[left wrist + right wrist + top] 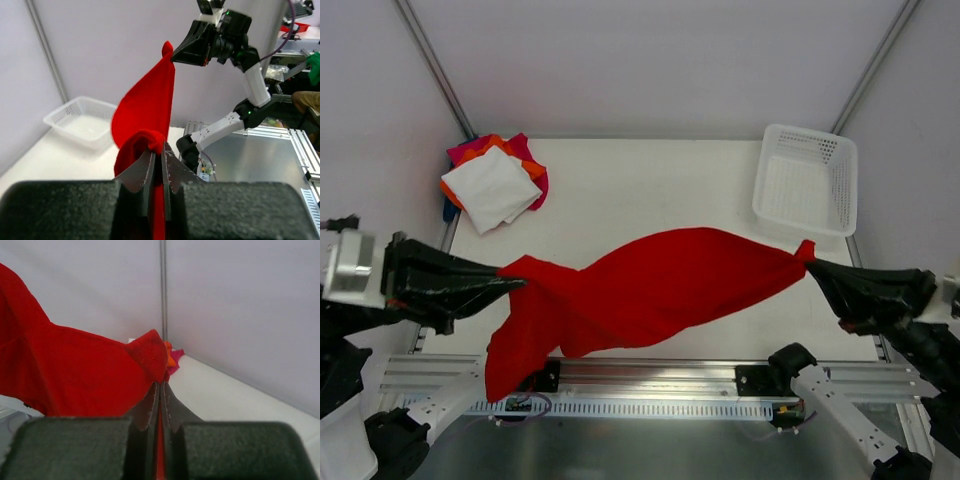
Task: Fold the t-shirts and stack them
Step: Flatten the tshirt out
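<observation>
The large red t-shirt (650, 285) hangs stretched in the air between both grippers, above the table's near half, and a loose part droops over the front edge at the left. My left gripper (512, 282) is shut on its left end, seen in the left wrist view (159, 150) with red cloth bunched at the tips. My right gripper (812, 265) is shut on its right corner, seen in the right wrist view (160, 382). A stack of folded t-shirts, white (492, 187) on top of orange, magenta and blue, lies at the far left corner.
A white plastic mesh basket (807, 180) stands at the far right of the table, also seen in the left wrist view (82, 120). The aluminium rail (650, 385) runs along the table's front edge. Grey walls enclose the table.
</observation>
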Motion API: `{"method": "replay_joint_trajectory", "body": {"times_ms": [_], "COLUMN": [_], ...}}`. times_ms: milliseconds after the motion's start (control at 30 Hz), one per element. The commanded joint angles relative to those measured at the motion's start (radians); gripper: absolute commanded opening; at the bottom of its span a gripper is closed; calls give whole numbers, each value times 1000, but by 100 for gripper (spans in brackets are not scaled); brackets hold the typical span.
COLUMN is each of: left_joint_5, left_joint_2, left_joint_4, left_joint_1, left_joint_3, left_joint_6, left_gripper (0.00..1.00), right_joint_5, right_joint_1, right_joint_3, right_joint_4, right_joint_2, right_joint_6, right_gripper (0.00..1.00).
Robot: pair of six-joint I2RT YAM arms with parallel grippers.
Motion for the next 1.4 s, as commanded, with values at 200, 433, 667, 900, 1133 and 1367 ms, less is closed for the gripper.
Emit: {"method": "replay_joint_trajectory", "body": {"times_ms": [200,433,667,900,1133,1367], "left_joint_5": [-28,-227,-511,-556,-531,-629], "left_joint_2": [-6,153,588,1119,1439,1623], "left_joint_4": [-45,-41,41,47,47,15], "left_joint_1": [-2,-1,2,85,178,243], "left_joint_3": [11,-211,-262,-71,169,387], "left_joint_6": [137,274,294,317,347,436], "left_gripper": [0,0,0,0,0,0], "right_joint_5": [-39,338,710,814,826,797], "right_joint_1": [-4,-4,-5,-57,-100,-154], "right_joint_3": [-1,-188,-343,-269,-148,57], "right_joint_4": [71,97,269,317,352,323], "right_joint_2": [-123,55,463,977,1244,1408], "right_joint_6": [-40,-75,-64,-9,-35,-47], "right_gripper": [1,0,0,0,0,1]}}
